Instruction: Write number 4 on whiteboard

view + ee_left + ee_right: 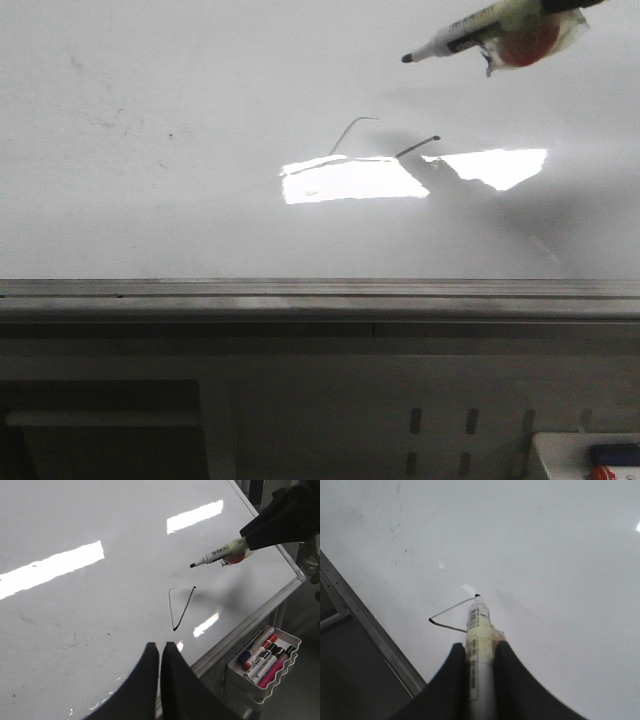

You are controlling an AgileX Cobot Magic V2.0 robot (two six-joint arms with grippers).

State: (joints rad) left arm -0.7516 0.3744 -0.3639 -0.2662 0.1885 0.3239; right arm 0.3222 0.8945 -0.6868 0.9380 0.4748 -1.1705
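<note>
The whiteboard (150, 200) fills the front view, and it also shows in the left wrist view (75, 605) and the right wrist view (560, 555). Two thin dark strokes of the number 4 (171, 607) are on it, a slant and a crossbar meeting at a point; they also show in the front view (350, 128) and the right wrist view (451, 607). My right gripper (480, 647) is shut on a white marker (220, 555), whose dark tip hangs raised above the board near the strokes. My left gripper (160, 647) is shut and empty over the board's near edge.
A grey metal edge strip (320, 290) runs along the board's near side. A white tray (265, 680) holding several markers hangs below the board's corner. Bright light reflections (350, 180) lie on the board beside the strokes.
</note>
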